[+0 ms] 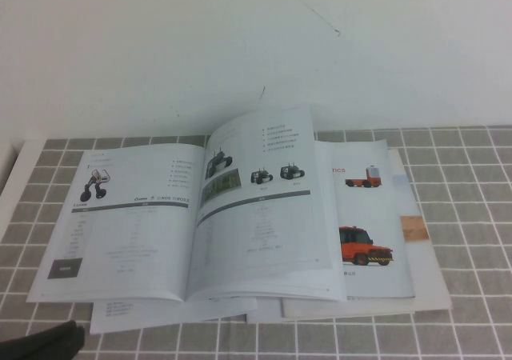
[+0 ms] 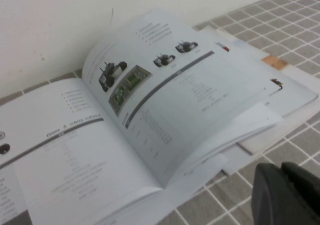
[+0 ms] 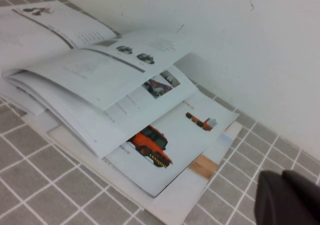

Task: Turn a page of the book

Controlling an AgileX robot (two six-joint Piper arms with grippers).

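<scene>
Currently the book lies open mid-frame; left gripper, lower left, closed and empty; right gripper closed, holding nothing.

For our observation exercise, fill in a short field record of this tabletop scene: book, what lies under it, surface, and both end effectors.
Book: thin glossy white stapled booklet, lying open
Right-hand page: three small robots in a row, slightly raised
Beneath: red-truck booklet
Surface: grey tiled table
Left end effector: beside the book's near edge, touching nothing
Right end effector: shut, clear of the booklets
</scene>
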